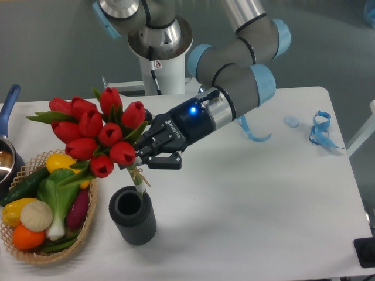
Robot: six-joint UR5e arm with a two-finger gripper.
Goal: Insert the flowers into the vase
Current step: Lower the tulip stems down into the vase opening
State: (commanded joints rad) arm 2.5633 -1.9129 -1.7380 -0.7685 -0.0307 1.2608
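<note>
Tulips: the flowers (94,133), a bunch of red buds with green leaves, are held in the air above the left half of the table, tilted, buds up and to the left, stem ends down and to the right.
Stem ends: bound with a pale tie, they hang just above the far right rim of the vase, outside its mouth.
Table: white top (263,205), carrying all the loose things.
Arm: grey UR5e links with light blue caps (234,70) reach from the white base at the back down and leftward to the bunch; a blue light glows at the wrist.
Wicker basket: (89,219) at the table's left front, filled with a yellow pepper, a green leafy vegetable, a cucumber, a purple aubergine, an orange fruit and a pale bulb; the lowest buds overlap its far edge in this view.
Gripper: black two-finger tool (147,157), clamped on the stems just below the buds.
Vase: (133,215) dark ribbed cylinder, upright, round mouth open upward, just right of the basket.
Pot: blue-handled pan (7,117) at the left edge, partly cut off.
Ribbons: blue strips (320,130) near the right edge, another (251,131) beside the arm.
</note>
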